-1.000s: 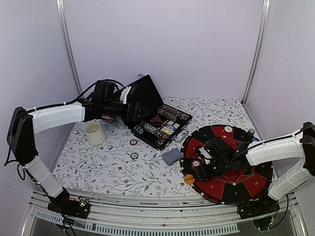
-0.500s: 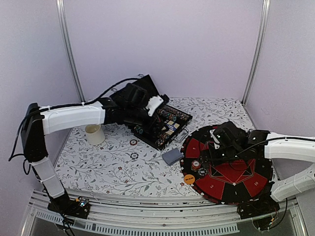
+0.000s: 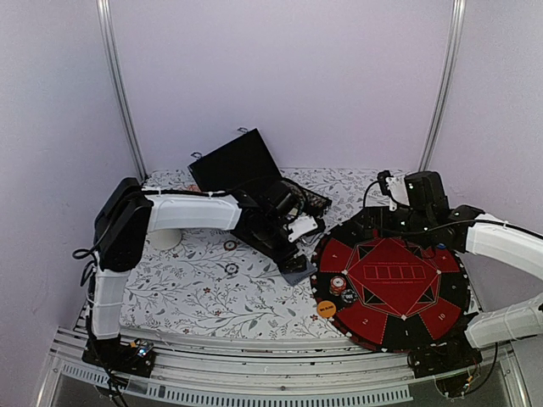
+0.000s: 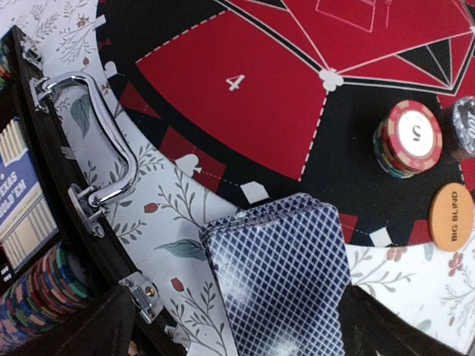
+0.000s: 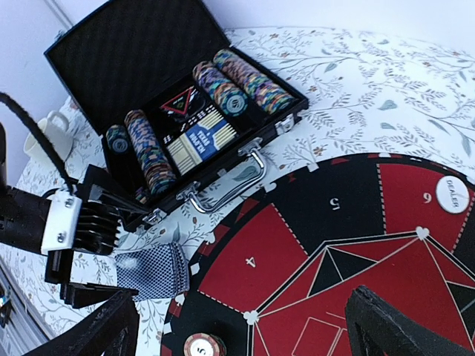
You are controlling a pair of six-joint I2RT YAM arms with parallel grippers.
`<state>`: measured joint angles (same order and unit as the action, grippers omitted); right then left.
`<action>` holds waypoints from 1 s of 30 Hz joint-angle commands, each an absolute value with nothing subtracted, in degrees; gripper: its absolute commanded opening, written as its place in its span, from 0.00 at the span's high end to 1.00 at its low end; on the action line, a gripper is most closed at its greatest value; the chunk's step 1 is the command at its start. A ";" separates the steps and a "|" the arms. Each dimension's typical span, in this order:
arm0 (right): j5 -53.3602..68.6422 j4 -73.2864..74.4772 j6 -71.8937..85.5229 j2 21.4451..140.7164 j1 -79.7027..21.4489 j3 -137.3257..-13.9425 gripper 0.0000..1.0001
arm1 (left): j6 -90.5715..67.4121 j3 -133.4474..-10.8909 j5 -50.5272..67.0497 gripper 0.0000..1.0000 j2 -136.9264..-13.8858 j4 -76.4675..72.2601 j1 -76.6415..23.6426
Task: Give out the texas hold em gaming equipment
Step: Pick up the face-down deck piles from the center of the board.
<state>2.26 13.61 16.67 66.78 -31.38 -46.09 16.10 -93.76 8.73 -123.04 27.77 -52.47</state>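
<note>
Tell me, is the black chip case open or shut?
Open: the black case's lid leans back, and the rows of chips inside show.

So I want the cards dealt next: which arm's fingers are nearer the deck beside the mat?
Left. The left fingers, open, sit either side of the deck, just above it. The right fingers, also open, hang above the far edge of the mat, well away.

One case point(image 5: 126, 52), one card deck point(image 4: 278, 274), one mat point(image 3: 390, 275), one orange button point(image 4: 451, 216), one cup point(image 5: 41, 141)
</note>
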 commanded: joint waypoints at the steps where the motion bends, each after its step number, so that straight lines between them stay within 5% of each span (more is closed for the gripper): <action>1: 6.29 11.03 12.53 68.98 -31.14 -47.17 0.01 | 18.49 -96.50 8.76 0.02 -125.25 31.59 -53.34; 30: 8.68 9.28 10.54 67.37 -31.11 -43.46 0.01 | 14.40 -96.93 6.72 0.02 -123.38 32.37 -55.19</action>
